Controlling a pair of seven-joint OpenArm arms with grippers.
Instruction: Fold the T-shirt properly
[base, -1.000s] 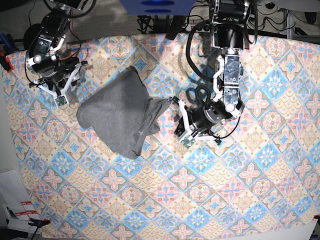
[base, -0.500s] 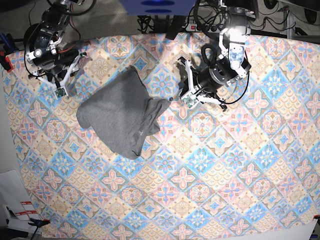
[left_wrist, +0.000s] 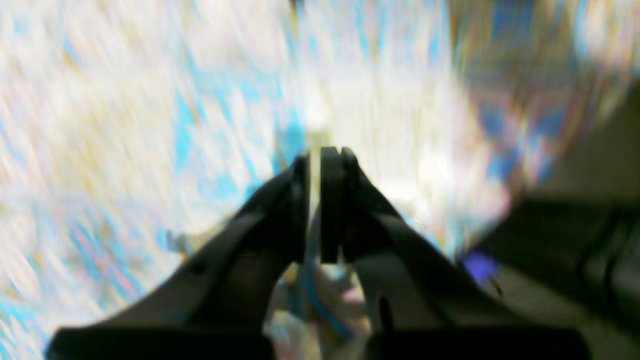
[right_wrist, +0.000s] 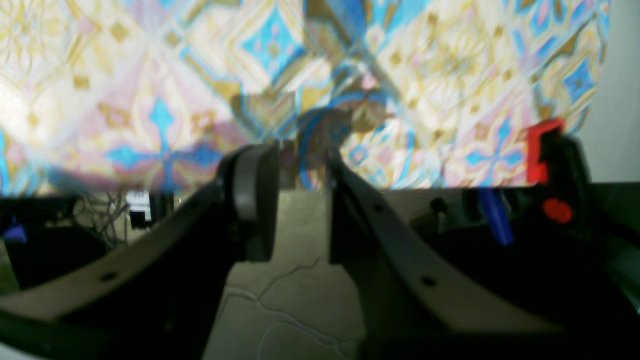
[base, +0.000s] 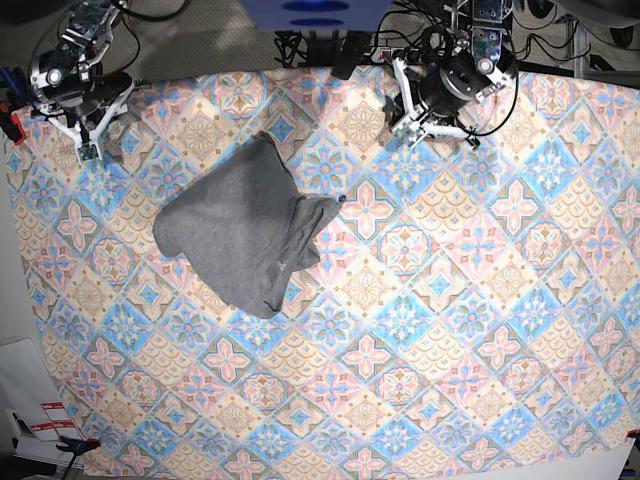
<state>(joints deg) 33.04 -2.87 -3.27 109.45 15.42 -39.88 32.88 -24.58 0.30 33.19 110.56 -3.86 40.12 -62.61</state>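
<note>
The grey T-shirt (base: 240, 225) lies crumpled in a rough diamond on the patterned cloth, left of centre, with one corner bunched towards the right. My left gripper (base: 404, 118) hovers at the far edge, well away from the shirt. In the blurred left wrist view its fingertips (left_wrist: 315, 160) nearly touch, with nothing between them. My right gripper (base: 88, 148) sits over the far left corner, apart from the shirt. It is shut and empty (right_wrist: 300, 160). Neither wrist view shows the shirt.
The tile-patterned cloth (base: 420, 330) covers the whole table. A red clamp (base: 12, 125) grips its far left edge, also in the right wrist view as the red clamp (right_wrist: 542, 150). Cables and a blue unit (base: 315, 12) lie behind the table. Papers (base: 35, 420) sit at the front left.
Both arms have pulled back towards the table's far edge. The left gripper left the shirt's right corner and travelled up to the back. The shirt has stayed put.
</note>
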